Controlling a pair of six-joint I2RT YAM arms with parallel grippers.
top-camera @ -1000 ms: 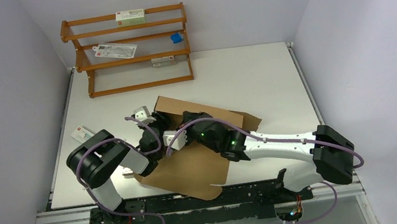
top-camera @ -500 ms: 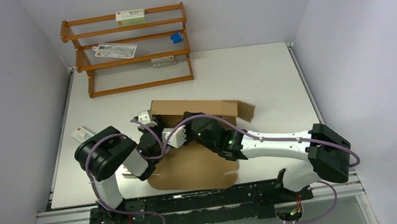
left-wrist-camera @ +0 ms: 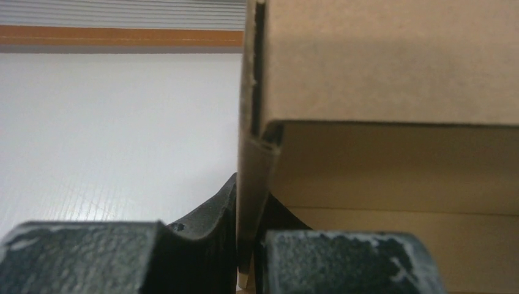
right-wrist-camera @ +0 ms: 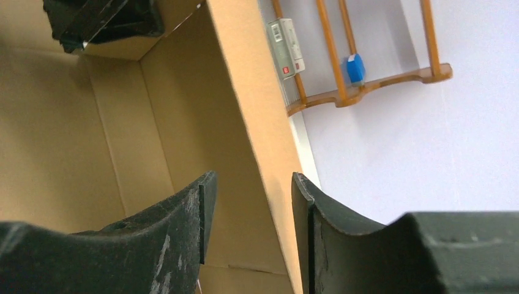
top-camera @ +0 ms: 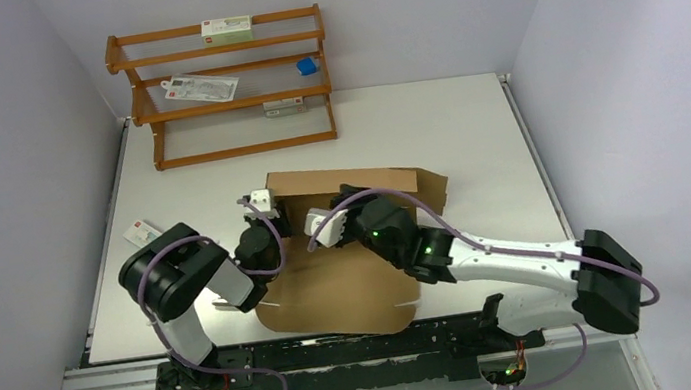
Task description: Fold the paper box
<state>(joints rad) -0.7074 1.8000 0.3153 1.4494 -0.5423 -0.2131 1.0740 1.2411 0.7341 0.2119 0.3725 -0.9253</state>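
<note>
The paper box (top-camera: 339, 292) is brown corrugated cardboard lying in front of both arms, its wide panel flat on the table and its back wall (top-camera: 350, 180) standing upright. My left gripper (top-camera: 261, 209) is at the box's left end. In the left wrist view it (left-wrist-camera: 251, 205) is shut on a thin upright side flap (left-wrist-camera: 252, 177) at the corner of the wall (left-wrist-camera: 392, 61). My right gripper (top-camera: 321, 226) is above the box. In the right wrist view it (right-wrist-camera: 254, 208) is open, and the wall's edge (right-wrist-camera: 260, 122) runs between its fingers.
An orange-brown wooden rack (top-camera: 222, 90) stands at the back left of the table, holding small white cartons and a blue item (top-camera: 306, 65). Another white carton (top-camera: 142, 232) lies on the table left of the left arm. The rack (right-wrist-camera: 367, 79) also shows in the right wrist view.
The box has turned square to the table and its back wall now stands straight. My left gripper has shut on the side flap. My right gripper has opened and shifted right.
</note>
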